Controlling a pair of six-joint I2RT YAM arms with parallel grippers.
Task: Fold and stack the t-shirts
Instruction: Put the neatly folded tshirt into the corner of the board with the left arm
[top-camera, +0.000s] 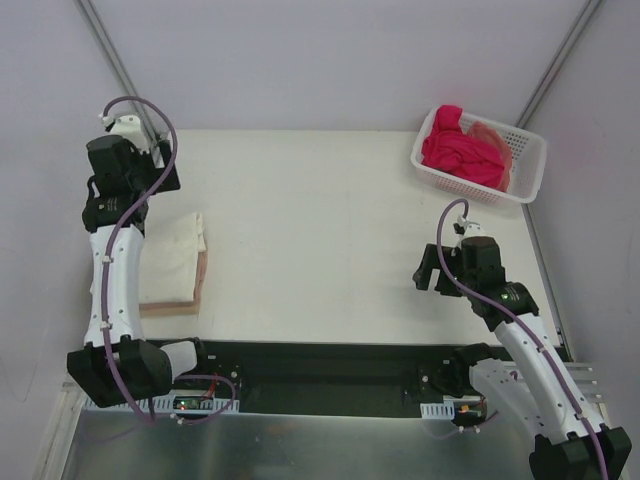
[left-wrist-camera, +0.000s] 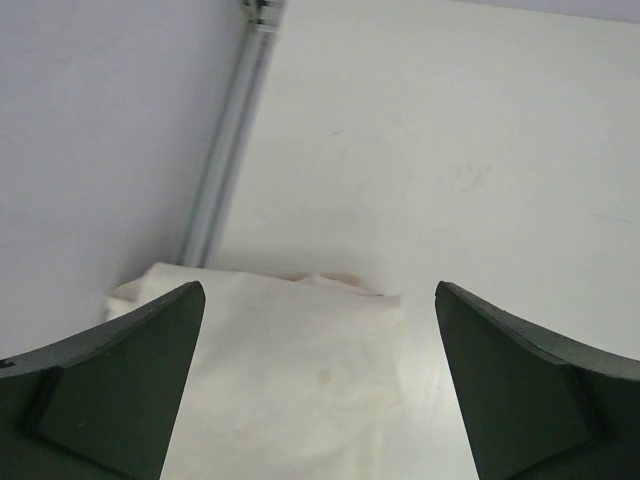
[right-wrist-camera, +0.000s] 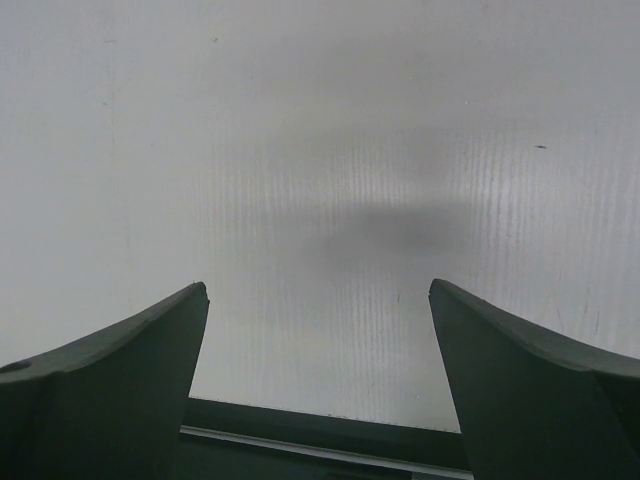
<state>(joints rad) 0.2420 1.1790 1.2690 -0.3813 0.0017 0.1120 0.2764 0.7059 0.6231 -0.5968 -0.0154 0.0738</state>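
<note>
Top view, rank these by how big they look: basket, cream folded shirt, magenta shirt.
1. white basket
2. cream t-shirt, partly hidden by the left arm
3. magenta t-shirt, bunched in the basket
Two and three look close; that order is unsure.

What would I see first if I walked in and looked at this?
The bright magenta t-shirt catches the eye first, heaped in the white lattice basket at the table's far right corner. Next is the folded cream-white t-shirt, which lies on a folded pink t-shirt at the left edge. The left gripper and the right gripper are both open and empty.
</note>
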